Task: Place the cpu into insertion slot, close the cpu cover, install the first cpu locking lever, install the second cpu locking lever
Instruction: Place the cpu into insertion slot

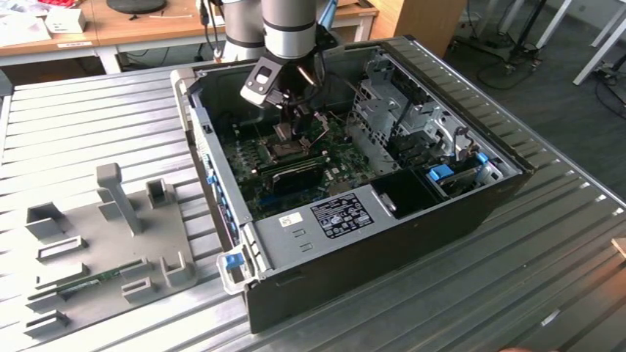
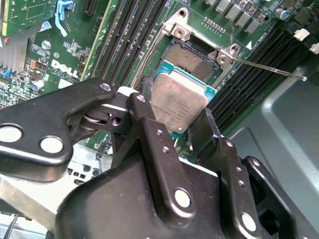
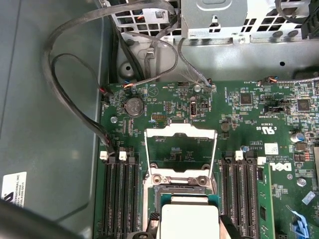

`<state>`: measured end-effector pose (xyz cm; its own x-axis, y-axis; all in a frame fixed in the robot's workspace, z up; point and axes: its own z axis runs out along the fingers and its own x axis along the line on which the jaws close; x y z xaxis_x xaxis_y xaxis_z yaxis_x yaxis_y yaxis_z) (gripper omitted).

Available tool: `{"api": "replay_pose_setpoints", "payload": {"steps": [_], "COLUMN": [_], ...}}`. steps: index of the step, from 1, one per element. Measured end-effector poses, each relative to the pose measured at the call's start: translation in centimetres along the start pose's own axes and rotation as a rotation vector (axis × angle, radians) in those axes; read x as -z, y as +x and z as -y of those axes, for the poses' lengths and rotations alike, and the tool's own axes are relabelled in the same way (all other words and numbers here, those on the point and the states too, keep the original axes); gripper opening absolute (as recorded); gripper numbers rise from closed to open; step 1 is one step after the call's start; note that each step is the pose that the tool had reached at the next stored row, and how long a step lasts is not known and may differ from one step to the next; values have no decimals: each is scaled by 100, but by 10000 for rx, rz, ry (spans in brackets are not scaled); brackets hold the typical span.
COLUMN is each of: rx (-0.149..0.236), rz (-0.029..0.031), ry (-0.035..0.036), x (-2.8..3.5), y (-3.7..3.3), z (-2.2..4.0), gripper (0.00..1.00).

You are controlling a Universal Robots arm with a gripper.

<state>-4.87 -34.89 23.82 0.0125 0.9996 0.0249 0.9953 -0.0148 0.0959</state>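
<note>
My gripper (image 2: 174, 125) is shut on the cpu (image 2: 179, 102), a flat silver-topped chip with a teal edge, pinched by two sides between black fingers (image 2: 144, 117). The chip hangs just above and beside the insertion slot (image 2: 192, 57), whose dark square pin field lies bare. The cpu cover (image 3: 180, 130) is swung open and stands up behind the slot, past the cpu (image 3: 189, 219). A thin locking lever (image 2: 271, 68) sticks out sideways from the slot's corner. In the exterior view the gripper (image 1: 286, 117) reaches into the computer case over the slot (image 1: 286, 152).
Long black memory slots (image 3: 119, 194) flank the socket on the green board (image 3: 249, 114). Black cables (image 3: 75, 99) loop by the case wall, and a metal drive cage (image 1: 391, 110) stands on the exterior view's right. A grey fixture plate (image 1: 108, 242) lies on the table beside the case.
</note>
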Motion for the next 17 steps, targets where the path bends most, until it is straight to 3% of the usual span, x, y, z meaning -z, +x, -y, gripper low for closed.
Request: {"api": "replay_pose_setpoints", "payload": {"steps": [11,17], "rx": [0,0], "rz": [3,5], "ry": [2,3], "x": [-119,-133], "y": [-3,-3], "z": [14,15], "gripper": [54,54]}}
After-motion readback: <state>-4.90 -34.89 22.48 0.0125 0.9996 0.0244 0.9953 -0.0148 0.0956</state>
